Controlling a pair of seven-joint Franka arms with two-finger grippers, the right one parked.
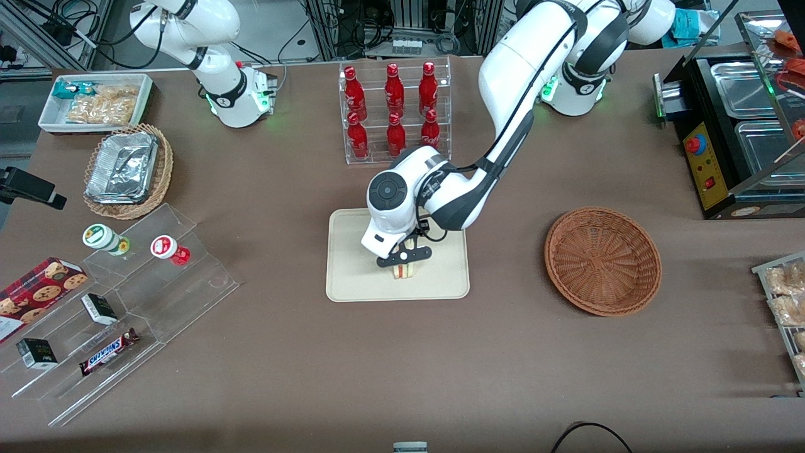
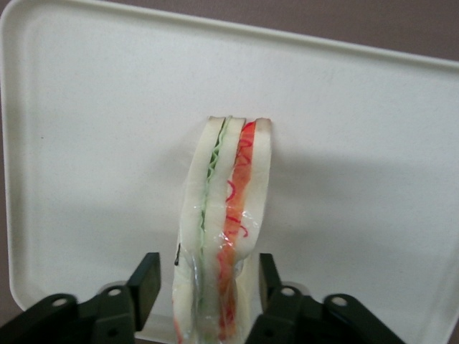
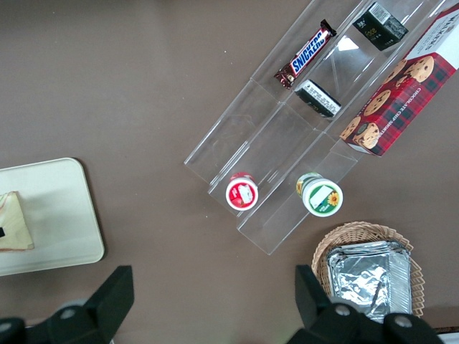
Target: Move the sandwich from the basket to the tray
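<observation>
The sandwich (image 1: 404,271) (image 2: 229,208) (image 3: 13,222), a wrapped wedge of white bread with green and red filling, stands on its edge on the cream tray (image 1: 352,277) (image 2: 107,107) (image 3: 57,215). It rests on the part of the tray nearer the front camera. My left gripper (image 1: 405,263) (image 2: 208,287) hangs low over the tray, open, one black finger on each side of the sandwich with a small gap at both. The reddish-brown wicker basket (image 1: 602,260) lies empty on the table toward the working arm's end.
A clear rack of red bottles (image 1: 395,113) stands farther from the front camera than the tray. Toward the parked arm's end are clear acrylic steps with snacks (image 1: 126,296), a tan basket of foil containers (image 1: 129,170) and a white bin (image 1: 94,100). A black machine (image 1: 736,126) sits at the working arm's end.
</observation>
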